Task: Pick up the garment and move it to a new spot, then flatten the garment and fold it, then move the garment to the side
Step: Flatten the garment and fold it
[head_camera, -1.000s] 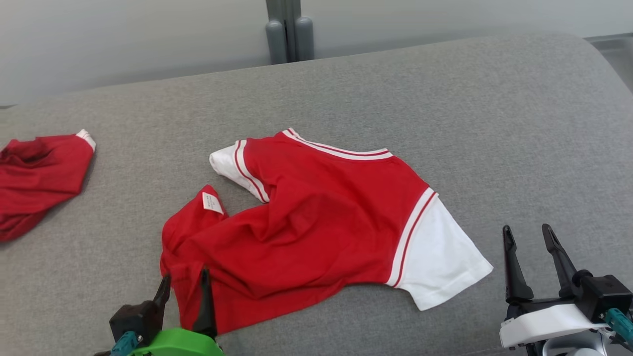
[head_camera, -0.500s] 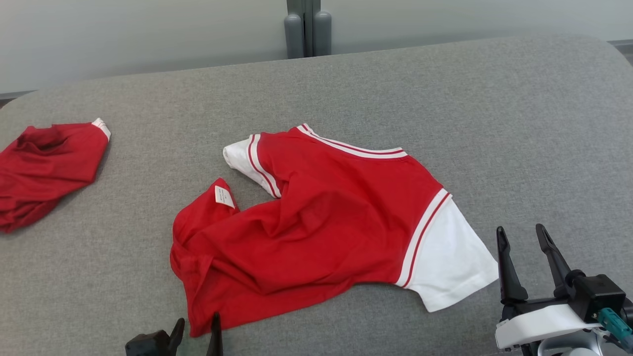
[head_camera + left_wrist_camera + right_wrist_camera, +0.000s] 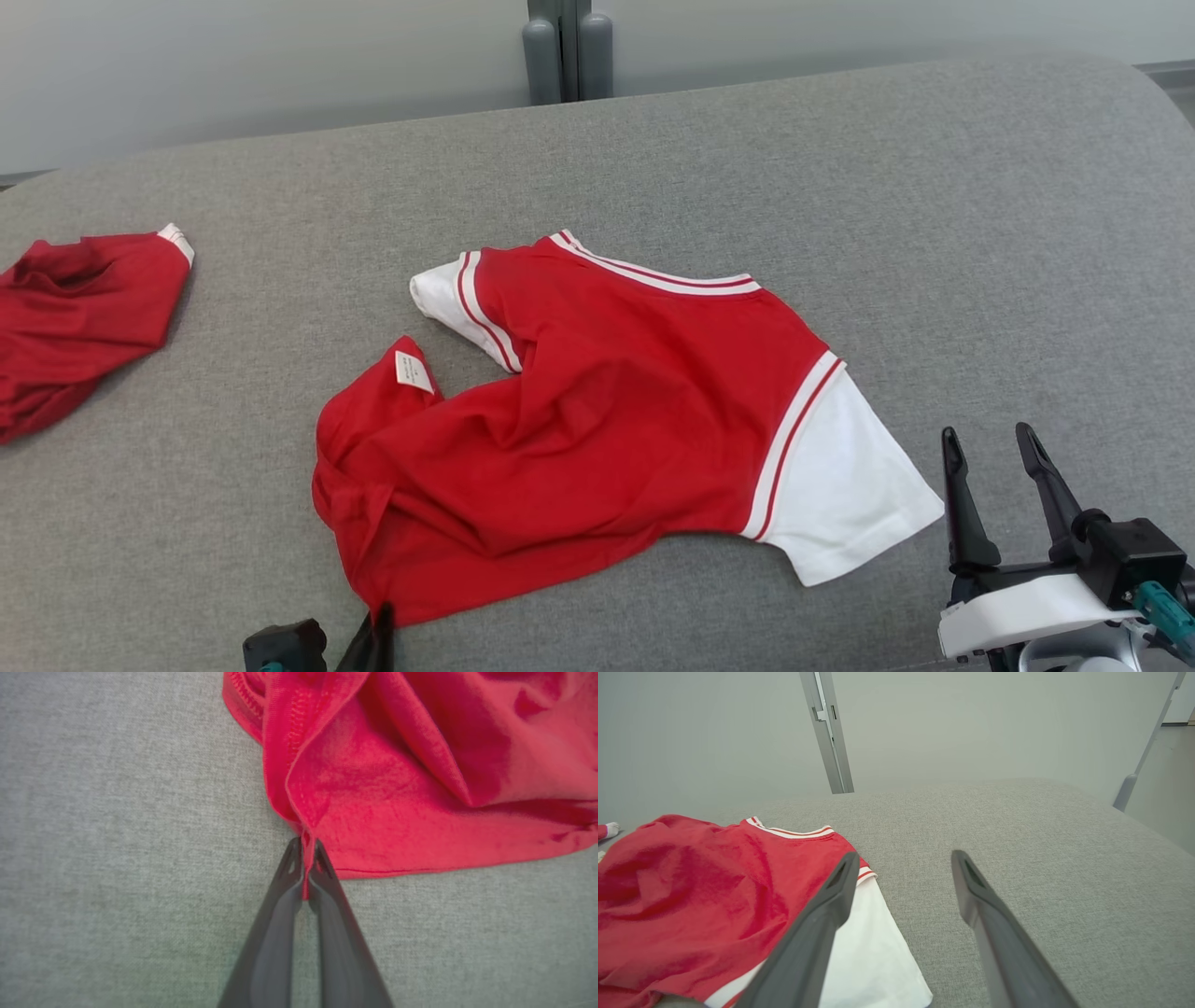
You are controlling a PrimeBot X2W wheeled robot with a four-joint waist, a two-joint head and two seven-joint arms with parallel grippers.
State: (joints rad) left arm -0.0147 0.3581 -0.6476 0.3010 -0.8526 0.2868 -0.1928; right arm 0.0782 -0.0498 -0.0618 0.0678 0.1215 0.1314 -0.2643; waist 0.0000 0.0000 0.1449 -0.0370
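1. My left end effector (image 3: 306, 848) is closed on the garment (image 3: 397, 788). It pinches a thin ridge of the red hem corner between its tips. In the head view that corner is at the garment's 7 o'clock.
2. My right end effector (image 3: 985, 443) stands open and empty, just beside the white sleeve (image 3: 840, 485), at the garment's 4 o'clock.
3. The garment lies crumpled on the middle of the grey surface (image 3: 934, 187), bunched toward 8 o'clock. A second red cloth (image 3: 75, 317) lies well apart at 9 o'clock.
4. I judge the flattening under way: one corner is gripped and nothing is lifted.
5. The next move calls for a short outward tug of the corner along the table, then a release. My right end effector should probably take the sleeve side, so the cloth lies spread rather than bunched.
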